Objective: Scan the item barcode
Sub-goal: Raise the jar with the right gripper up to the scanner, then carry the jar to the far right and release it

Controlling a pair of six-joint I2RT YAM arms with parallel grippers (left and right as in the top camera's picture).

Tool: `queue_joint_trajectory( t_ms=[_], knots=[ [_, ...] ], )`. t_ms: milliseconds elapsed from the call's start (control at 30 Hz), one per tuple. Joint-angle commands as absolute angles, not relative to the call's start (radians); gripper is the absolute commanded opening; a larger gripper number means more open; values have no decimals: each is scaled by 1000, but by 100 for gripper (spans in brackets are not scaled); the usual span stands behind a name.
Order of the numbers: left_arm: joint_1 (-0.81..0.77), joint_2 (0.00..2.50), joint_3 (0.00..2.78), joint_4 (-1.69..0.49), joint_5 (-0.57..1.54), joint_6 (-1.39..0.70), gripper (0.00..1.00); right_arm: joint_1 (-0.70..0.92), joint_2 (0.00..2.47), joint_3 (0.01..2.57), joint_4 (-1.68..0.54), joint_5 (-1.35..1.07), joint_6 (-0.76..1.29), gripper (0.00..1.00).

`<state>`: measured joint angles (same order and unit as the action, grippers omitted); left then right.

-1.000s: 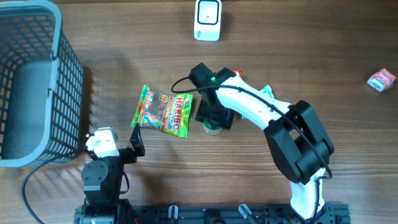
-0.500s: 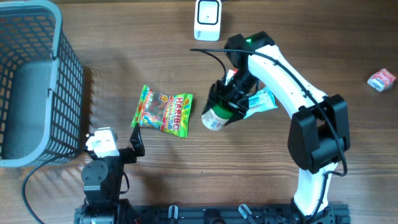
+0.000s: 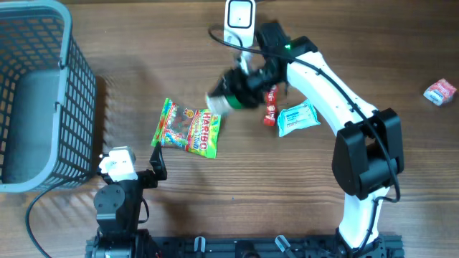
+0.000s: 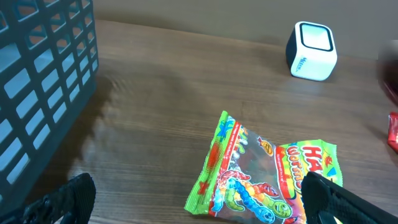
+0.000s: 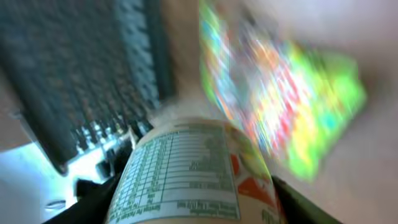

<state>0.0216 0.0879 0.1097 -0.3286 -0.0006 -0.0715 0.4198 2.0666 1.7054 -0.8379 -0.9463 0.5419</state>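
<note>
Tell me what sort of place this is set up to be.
Probably a mock shop checkout on a wooden table: a white barcode scanner, a grey mesh basket, and packaged goods such as a Haribo bag. The right pincer holds a labelled bottle near the scanner.

You are looking at what is seeming to be a mock shop checkout: a wooden table [image 3: 287, 204] is holding a white barcode scanner [image 3: 239, 21], a grey mesh basket [image 3: 80, 107], a gummy sweets bag [image 3: 188, 129] and small snack packets [image 3: 297, 118].
</note>
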Motion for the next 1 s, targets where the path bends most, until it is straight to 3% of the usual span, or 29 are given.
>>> queue_joint_trajectory(
  t_ms=[0,100,233,333,500,733,967],
  knots=[
    [18,86,101,-325,14,-56,100,413,2049,1722,-510,-879,639,55],
    [18,86,101,-325,14,-56,100,414,2049,1722,-326,-590,618,57],
    [18,86,101,-325,14,-56,100,423,2063,1720,-210,-9,504,56],
    [18,86,101,-325,14,-56,100,429,2112,1713,-59,207,344,52],
    [18,86,101,-325,14,-56,100,429,2259,1713,155,229,181,40],
    [18,86,101,-325,14,-56,100,429,2353,1713,439,250,171,42],
    [18,86,101,-325,14,-56,100,430,2346,1713,461,237,155,45]
  ],
)
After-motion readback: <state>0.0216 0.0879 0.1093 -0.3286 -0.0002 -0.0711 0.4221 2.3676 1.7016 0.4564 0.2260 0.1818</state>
